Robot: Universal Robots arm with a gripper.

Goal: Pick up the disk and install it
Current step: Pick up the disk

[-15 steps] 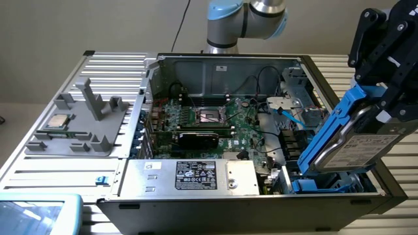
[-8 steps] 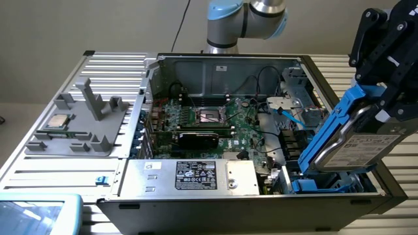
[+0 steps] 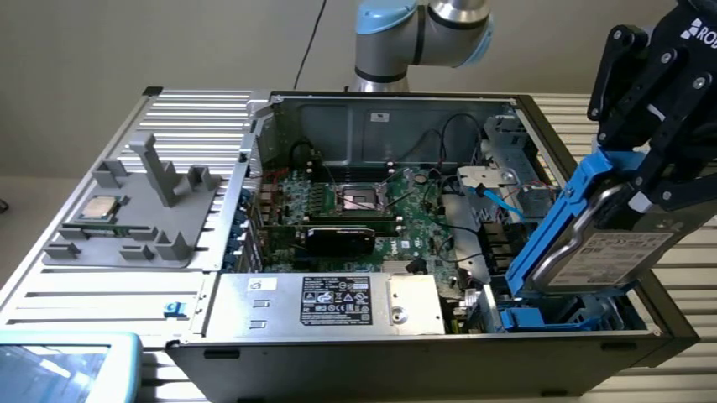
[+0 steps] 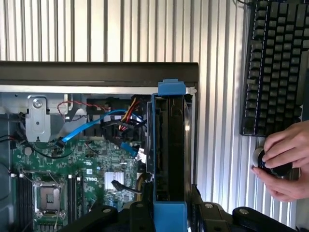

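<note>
Exterior view, near: claw (image 3: 647,180) clamped on the disk (image 3: 610,248). The disk is tilted, its blue carrier edge toward the exterior view's left, its lower end dipping into the drive bay at the corner of the open computer case (image 3: 426,361), just above another blue-fronted drive (image 3: 526,319). Further in: motherboard (image 3: 381,210). Exterior view's left: processor chip (image 3: 99,207) on grey fixture (image 3: 134,243). Wrist view: a hand (image 4: 285,164) near keyboard (image 4: 277,63) on slatted tabletop (image 4: 217,72).

a big black computer box (image 3: 426,357) lies open on a shiny ribbed metal table (image 3: 79,294). inside sit a green board of small parts (image 3: 421,227) and a silver box with a black sticker (image 3: 336,302). on the exterior view's left, a grey plastic stand (image 3: 134,239) holds a small square silver chip (image 3: 99,208). a black keyboard (image 4: 275,67) lies nearby.
</note>
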